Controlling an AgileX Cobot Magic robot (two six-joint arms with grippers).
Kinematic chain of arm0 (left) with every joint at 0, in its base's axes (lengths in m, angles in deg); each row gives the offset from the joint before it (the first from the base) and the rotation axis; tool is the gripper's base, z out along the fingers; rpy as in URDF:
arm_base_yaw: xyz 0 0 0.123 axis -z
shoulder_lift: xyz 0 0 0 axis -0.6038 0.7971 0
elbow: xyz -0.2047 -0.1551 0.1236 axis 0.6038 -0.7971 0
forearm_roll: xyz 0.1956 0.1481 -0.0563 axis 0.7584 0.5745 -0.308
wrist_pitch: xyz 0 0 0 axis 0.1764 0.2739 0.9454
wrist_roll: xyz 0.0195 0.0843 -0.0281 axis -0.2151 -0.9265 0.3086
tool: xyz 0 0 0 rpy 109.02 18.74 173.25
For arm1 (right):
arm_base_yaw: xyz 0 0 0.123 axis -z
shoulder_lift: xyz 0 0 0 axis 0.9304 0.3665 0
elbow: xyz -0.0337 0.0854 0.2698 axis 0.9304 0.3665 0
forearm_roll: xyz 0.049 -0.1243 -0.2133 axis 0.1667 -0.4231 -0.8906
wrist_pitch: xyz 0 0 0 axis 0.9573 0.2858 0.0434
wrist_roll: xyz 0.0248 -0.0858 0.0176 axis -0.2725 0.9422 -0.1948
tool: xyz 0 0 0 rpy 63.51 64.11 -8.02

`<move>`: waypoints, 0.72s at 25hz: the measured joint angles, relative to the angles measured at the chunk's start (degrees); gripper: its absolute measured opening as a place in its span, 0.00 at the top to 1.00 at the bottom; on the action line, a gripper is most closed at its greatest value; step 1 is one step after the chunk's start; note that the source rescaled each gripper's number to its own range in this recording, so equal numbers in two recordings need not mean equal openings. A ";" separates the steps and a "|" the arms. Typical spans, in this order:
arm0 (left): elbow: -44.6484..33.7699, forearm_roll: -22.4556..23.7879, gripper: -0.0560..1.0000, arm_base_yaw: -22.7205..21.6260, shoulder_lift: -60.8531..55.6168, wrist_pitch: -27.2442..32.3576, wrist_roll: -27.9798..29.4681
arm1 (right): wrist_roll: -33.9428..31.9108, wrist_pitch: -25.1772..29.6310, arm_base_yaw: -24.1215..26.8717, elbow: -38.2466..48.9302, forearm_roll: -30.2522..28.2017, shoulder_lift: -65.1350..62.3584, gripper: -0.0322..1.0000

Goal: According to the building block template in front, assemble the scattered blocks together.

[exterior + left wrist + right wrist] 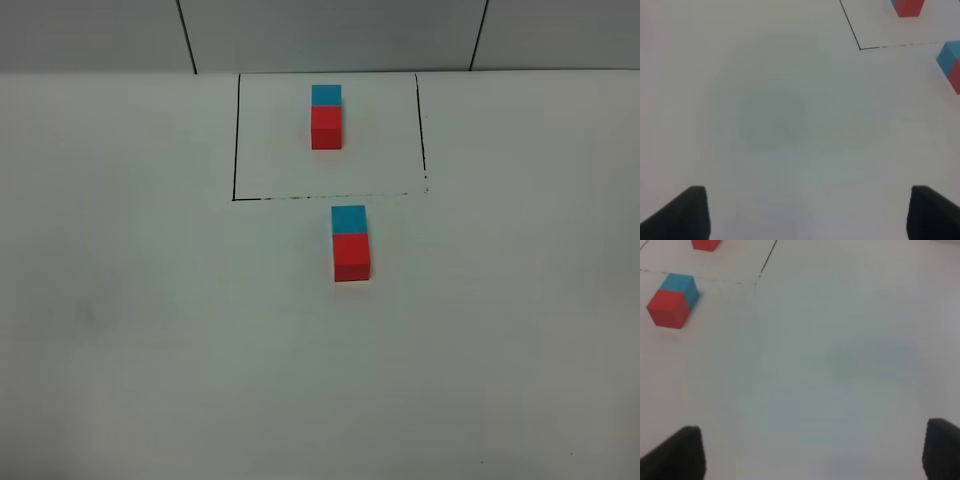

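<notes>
The building block template [326, 117], a cyan cube joined to a red cube, stands inside a thin black outline [236, 140] at the back of the table. Just in front of that outline the scattered blocks sit pressed together in the same order, the cyan cube [348, 219] behind the red cube [351, 257]. Neither arm shows in the high view. My left gripper [807, 212] hovers open over bare table, with the pair [950, 55] far off at that picture's edge. My right gripper [810, 455] is open too, nothing between its fingers, well away from the pair [667, 309].
The white table [150, 330] spreads wide on both sides of the cubes and in front of them. A grey panelled wall [330, 30] rises behind the table's far edge.
</notes>
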 joint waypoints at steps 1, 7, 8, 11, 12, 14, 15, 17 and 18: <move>0.00 0.00 0.13 0.00 0.00 0.00 0.00 | 0.00 0.00 0.00 0.00 0.00 0.00 0.24; 0.00 0.00 0.13 0.00 0.00 0.00 0.00 | -0.05 0.00 0.00 0.00 0.00 0.00 0.24; 0.00 0.00 0.13 0.00 0.00 0.00 0.00 | -0.05 0.00 0.00 0.00 0.00 0.00 0.24; 0.00 0.00 0.13 0.00 0.00 0.00 0.00 | -0.05 0.00 0.00 0.00 0.00 0.00 0.24; 0.00 0.00 0.13 0.00 0.00 0.00 0.00 | -0.05 0.00 0.00 0.00 0.00 0.00 0.24; 0.00 0.00 0.13 0.00 0.00 0.00 0.00 | -0.05 0.00 0.00 0.00 0.00 0.00 0.24; 0.00 0.00 0.13 0.00 0.00 0.00 0.00 | -0.05 0.00 0.00 0.00 0.00 0.00 0.24; 0.00 0.00 0.13 0.00 0.00 0.00 0.00 | -0.05 0.00 0.00 0.00 0.00 0.00 0.24; 0.00 0.00 0.13 0.00 0.00 0.00 0.00 | -0.05 0.00 0.00 0.00 0.00 0.00 0.24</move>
